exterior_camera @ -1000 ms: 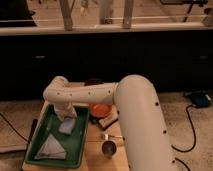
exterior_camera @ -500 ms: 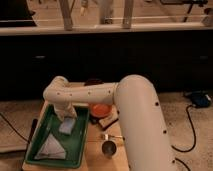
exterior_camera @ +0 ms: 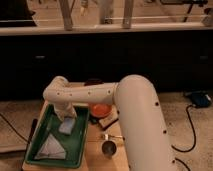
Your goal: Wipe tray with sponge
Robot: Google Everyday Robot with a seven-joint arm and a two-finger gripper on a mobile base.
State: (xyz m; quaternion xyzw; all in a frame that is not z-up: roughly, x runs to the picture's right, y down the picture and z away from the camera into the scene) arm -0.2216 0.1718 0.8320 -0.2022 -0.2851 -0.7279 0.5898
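Observation:
The dark-green tray (exterior_camera: 80, 145) lies on the wooden table at the lower left. The small blue-grey sponge (exterior_camera: 66, 126) lies flat in the tray's upper half. My gripper (exterior_camera: 67, 117) hangs from the white arm and holds the sponge's top edge. A pale grey-blue folded triangular cloth (exterior_camera: 51, 148) lies in the tray's lower half, apart from the sponge.
An orange bowl (exterior_camera: 100, 109) sits right of the tray. A metal cup (exterior_camera: 108, 148) stands near the table's front edge. A dark object (exterior_camera: 93, 82) sits at the table's back. A black cable (exterior_camera: 192, 127) runs on the floor at right.

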